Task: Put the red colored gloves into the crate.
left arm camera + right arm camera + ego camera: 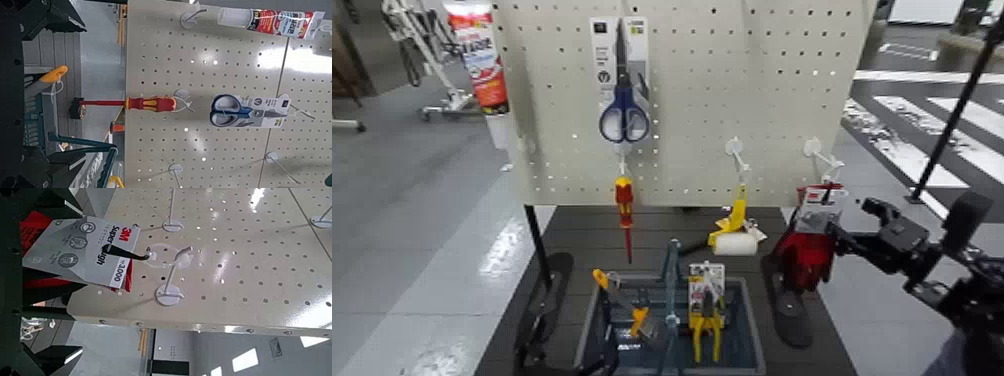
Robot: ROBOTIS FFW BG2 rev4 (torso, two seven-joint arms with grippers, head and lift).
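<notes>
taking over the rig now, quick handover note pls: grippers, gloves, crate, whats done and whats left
Right gripper: at the pegboard's lower right corner, open at the gloves, near the header card.
Left gripper: low by the crate's left side, idle.
Gloves: on the hook to the right of the crate, not over it.
Crate: on the table below the pegboard, already holds other tools.
Done: right gripper brought to the gloves.
Left: grasp the gloves, lift them off the hook, carry them over the crate, lower, release.

Our right arm point(932, 255) is all black: chunky angular links, blocky wrist housing, a cylindrical module on top. Both grippers, right gripper point(810, 240) and left gripper point(39, 94), show matte black angular fingers. No markings readable.
</notes>
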